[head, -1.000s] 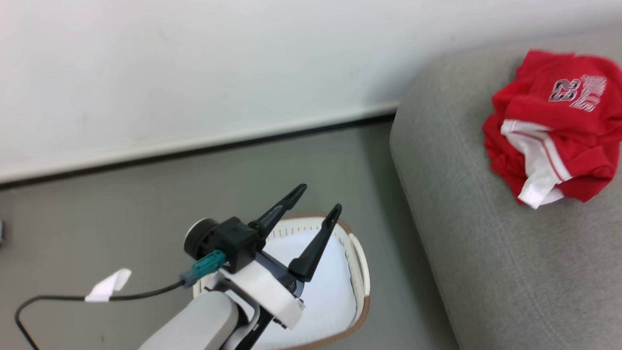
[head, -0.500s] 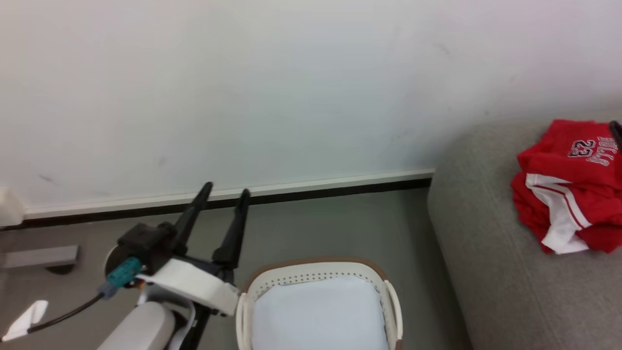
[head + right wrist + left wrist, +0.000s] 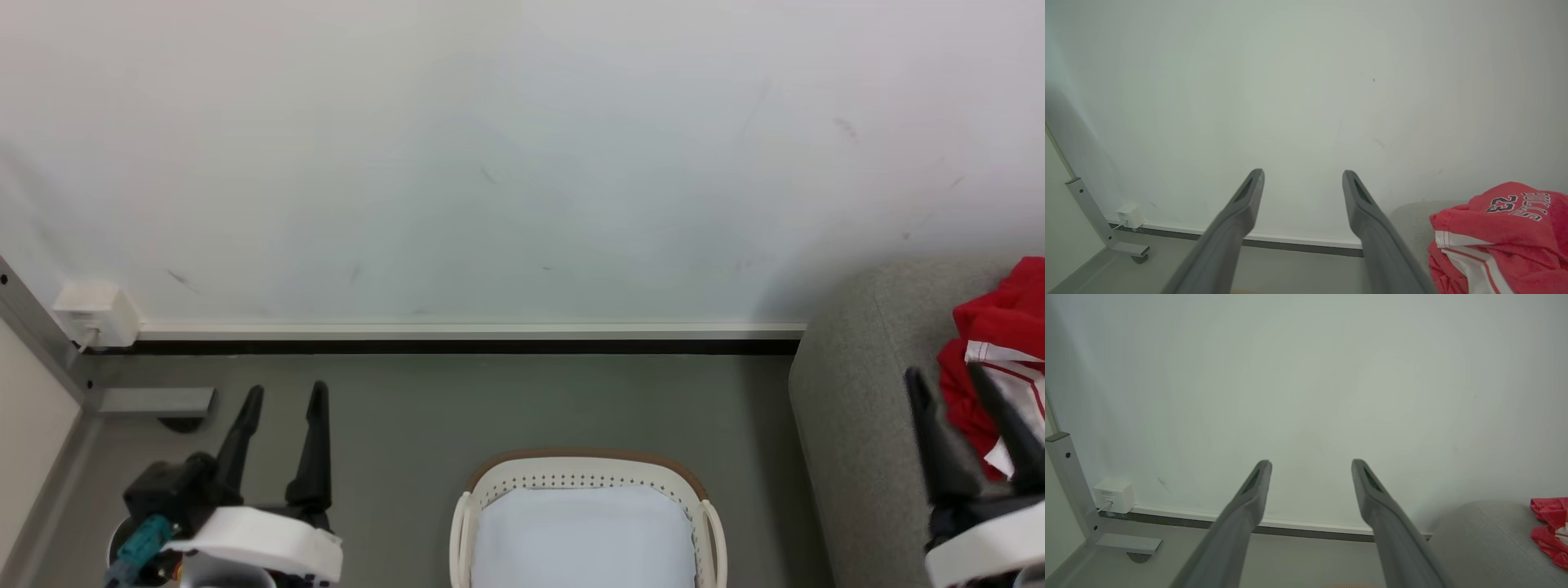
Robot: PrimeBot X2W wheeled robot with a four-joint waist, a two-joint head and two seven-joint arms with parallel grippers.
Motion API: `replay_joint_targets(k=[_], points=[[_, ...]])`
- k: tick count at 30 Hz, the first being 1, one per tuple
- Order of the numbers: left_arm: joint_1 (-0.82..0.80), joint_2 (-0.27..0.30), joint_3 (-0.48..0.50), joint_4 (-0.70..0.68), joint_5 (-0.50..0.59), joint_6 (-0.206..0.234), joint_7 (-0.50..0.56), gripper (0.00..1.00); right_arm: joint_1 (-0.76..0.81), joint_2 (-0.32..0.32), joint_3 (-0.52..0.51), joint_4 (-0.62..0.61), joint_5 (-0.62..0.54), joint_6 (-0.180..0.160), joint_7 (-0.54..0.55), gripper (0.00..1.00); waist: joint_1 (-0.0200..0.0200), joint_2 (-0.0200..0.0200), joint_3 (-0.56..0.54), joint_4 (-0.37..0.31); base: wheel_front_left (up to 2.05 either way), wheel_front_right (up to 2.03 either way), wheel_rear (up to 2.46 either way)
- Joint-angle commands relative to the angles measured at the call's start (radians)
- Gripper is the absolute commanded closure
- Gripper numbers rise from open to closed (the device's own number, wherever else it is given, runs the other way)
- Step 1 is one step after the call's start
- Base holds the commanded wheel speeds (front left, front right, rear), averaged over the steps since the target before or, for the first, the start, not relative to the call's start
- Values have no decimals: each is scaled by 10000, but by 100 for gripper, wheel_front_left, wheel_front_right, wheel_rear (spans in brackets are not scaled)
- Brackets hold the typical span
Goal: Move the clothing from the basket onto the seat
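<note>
The red clothing [image 3: 1000, 343] with white striped panels lies bunched on the grey seat [image 3: 857, 392] at the right edge of the head view; its printed number faces the right wrist view [image 3: 1506, 232]. The cream basket [image 3: 584, 478] with a tan rim stands on the floor at bottom centre, holding just its pale lining. My left gripper [image 3: 282, 394] is open over the floor left of the basket, nothing between its fingers. My right gripper [image 3: 947, 377] is open at the seat's near side, just left of the clothing, also bare.
A white wall with a dark skirting strip [image 3: 457, 346] runs across the back. A white socket box [image 3: 90, 314] and a grey metal frame foot [image 3: 155, 402] sit at the far left. Grey floor lies between basket and wall.
The head camera has swung and tilted, so the seat and clothing have slid to the right edge. The left gripper shows lower left now, and the right gripper has come into view.
</note>
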Motion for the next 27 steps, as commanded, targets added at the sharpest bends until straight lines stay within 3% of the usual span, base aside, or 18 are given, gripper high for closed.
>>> replay_joint_targets(k=[1, 10, 17, 27], points=[[252, -138, 241, -11, 273, -50, -1, 0, 417, 330, -5, 105, -210, -22, -323, 0, 1, 0, -34, 60, 0, 0, 0], [1243, -1108, 1058, 343, 1366, -708, -1, 0, 1087, 1412, 597, 1332, -1258, -22, -1610, 0, 1, 0, -117, -47, 0, 0, 0], [1269, -1608, 1587, 592, 1917, -1283, -1, 0, 797, 1389, 805, 1811, -1384, -22, -1805, 0, 1, 0, -142, -85, 0, 0, 0], [1225, -2019, 2162, 857, 2502, -1758, -2, 0, 572, 1377, 955, 1896, -1337, -22, -1888, 0, 1, 0, -138, -187, 0, 0, 0]])
